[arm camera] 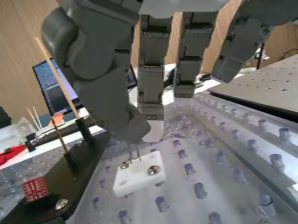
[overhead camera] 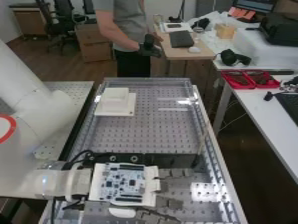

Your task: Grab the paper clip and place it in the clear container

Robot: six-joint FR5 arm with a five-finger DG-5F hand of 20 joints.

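The hand [overhead camera: 158, 192] is low in the high view, above the near part of the perforated plate, with a circuit board on its back. In the wrist view the hand [arm camera: 100, 95] has its thumb bent across to a fingertip, pinching the top of a thin wire paper clip [arm camera: 134, 152]. The clip stands upright with its lower end at a small white block [arm camera: 141, 173] that carries two screws. The thumb hides the clip's upper part. Transparent walls [overhead camera: 205, 117] surround the plate; whether they form the clear container I cannot tell.
A white stepped block [overhead camera: 116, 102] sits at the far left of the plate. A black bar [overhead camera: 169, 160] crosses it just beyond the hand. In the wrist view a black rail [arm camera: 73, 175] holds thin wooden sticks and a small red block [arm camera: 35, 189].
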